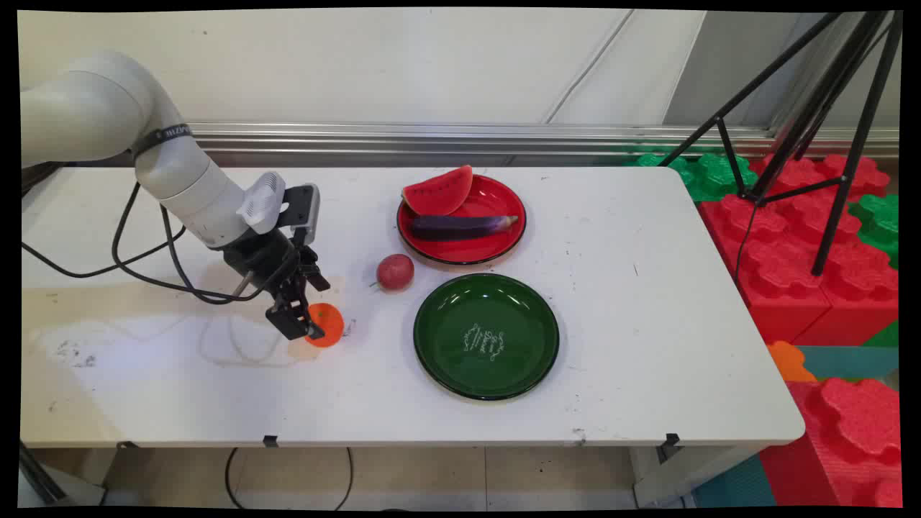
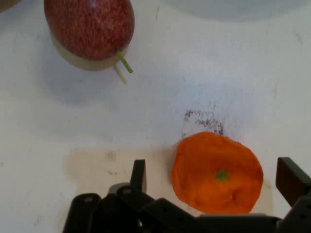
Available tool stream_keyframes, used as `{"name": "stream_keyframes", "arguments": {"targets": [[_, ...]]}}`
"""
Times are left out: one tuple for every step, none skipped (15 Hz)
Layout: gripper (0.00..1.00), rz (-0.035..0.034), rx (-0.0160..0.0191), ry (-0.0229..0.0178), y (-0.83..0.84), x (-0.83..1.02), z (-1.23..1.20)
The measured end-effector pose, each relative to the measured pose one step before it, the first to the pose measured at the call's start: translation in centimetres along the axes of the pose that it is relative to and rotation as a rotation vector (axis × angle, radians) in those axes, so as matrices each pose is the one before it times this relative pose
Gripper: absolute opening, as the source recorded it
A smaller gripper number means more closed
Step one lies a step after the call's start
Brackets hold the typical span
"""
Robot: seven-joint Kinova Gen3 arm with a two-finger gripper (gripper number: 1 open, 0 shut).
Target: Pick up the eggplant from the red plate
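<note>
Standing on scuffed white table [image 1: 647,302], red foam blocks [image 1: 784,244] beside, tripod [image 1: 813,122]

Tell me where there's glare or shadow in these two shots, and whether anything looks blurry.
Main view: ceiling light glints on the green plate and red plate; the picture's edges bow. Hand view: sharp; a soft shadow lies under the red fruit, and the orange sits between the open fingers of the gripper, casting little shadow.

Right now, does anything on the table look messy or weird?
Mostly tidy. The white table has dark smudges: one right beside the orange between the hand's open fingers, and more near the left edge.
</note>
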Motion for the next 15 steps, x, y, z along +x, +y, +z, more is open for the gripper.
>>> {"name": "stream_keyframes", "arguments": {"targets": [[1.0,0.00213,-0.00054,0.00296,-0.044,-0.044,-0.116],[1.0,0.00323,-0.00104,0.00396,-0.048,-0.041,-0.167],[1.0,0.00318,-0.00119,0.00506,-0.027,-0.029,-0.222],[1.0,0.00261,-0.00063,0.00585,-0.019,-0.004,-0.268],[1.0,0.00048,-0.00037,0.00433,-0.008,-0.009,-0.191],[1.0,-0.00041,0.00044,0.00879,-0.004,0.002,-0.369],[1.0,-0.00204,0.00131,0.01121,-0.016,0.0,-0.493],[1.0,-0.00294,0.00293,0.01314,-0.032,0.024,-0.563],[1.0,-0.0044,0.00413,0.01369,-0.04,0.04,-0.562],[1.0,-0.00607,0.00423,0.01642,-0.044,0.055,-0.687],[1.0,-0.00671,0.00371,0.01705,-0.04,0.062,-0.718],[1.0,-0.0059,0.00302,0.01611,-0.07,0.084,-0.647],[1.0,-0.00339,0.00191,0.01053,-0.05,0.082,-0.417],[1.0,-0.00512,0.00277,0.01691,-0.114,0.18,-0.633],[1.0,-0.00532,0.0035,0.02012,-0.157,0.245,-0.719]]}}
